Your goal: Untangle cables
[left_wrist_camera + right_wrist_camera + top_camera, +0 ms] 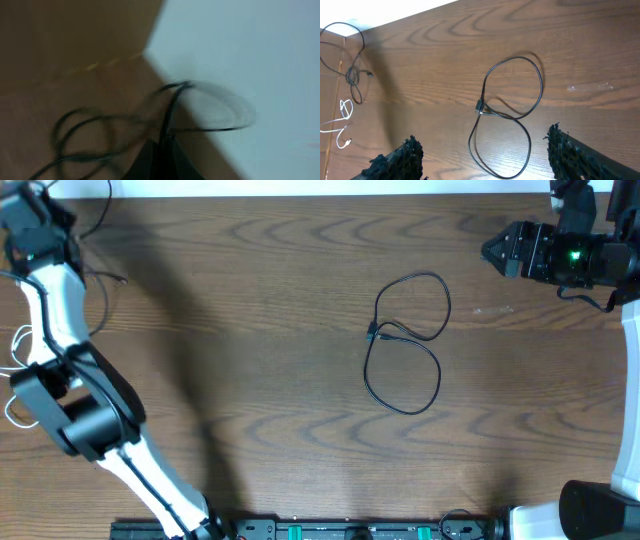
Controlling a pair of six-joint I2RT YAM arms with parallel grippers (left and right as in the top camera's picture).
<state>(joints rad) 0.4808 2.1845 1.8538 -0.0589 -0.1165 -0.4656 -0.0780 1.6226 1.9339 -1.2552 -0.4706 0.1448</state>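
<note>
Table (250,300): brown wood-grain laminate. One thin black cable (374,333) lies at its centre, curled in a smooth figure-eight with a small plug where the loops cross. The right gripper (480,150), fingers faced with rough black padding, stands wide apart off to the right of it and holds nothing. The left gripper (161,150) is at the far left corner, view blurred, its jaws closed on a second black cable (170,112), which loops loosely. A short white cable (344,109) lies coiled at the left edge.
</note>
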